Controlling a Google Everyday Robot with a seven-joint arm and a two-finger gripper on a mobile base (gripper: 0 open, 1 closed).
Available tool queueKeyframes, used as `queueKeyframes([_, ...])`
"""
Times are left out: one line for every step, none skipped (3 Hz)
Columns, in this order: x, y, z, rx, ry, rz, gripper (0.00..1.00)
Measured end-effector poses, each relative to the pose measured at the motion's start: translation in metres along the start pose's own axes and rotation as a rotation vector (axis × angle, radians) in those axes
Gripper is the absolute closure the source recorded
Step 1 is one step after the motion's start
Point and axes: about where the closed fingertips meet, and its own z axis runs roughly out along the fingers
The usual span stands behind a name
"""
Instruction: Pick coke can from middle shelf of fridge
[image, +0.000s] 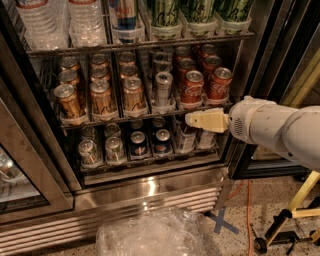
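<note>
Here was the cream gripper (195, 119), hanging just under the front rail of the middle shelf (150, 115) and right below the front coke can (193, 88) in the red lanes at the right end of the fridge (150, 187); open or closed, that could not be told from this side. The can looked like a smooth, rigid aluminium cylinder, probably full and weighty, likely cold and slippery, and thin-walled enough to dent. It seemed best squeezed gently across the mid-body, with the plain silver can (163, 86) and a second red can (220, 83) close alongside in clear plastic trays.
</note>
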Motion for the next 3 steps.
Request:
queueKeyframes([0.000, 0.000, 0.000, 0.000, 0.000, 0.000, 0.00])
queueKeyframes([0.006, 0.005, 0.014, -0.011, -0.029, 0.077, 0.19])
queueKeyframes([0.022, -0.001, 0.039, 0.006, -0.054, 0.167, 0.35])
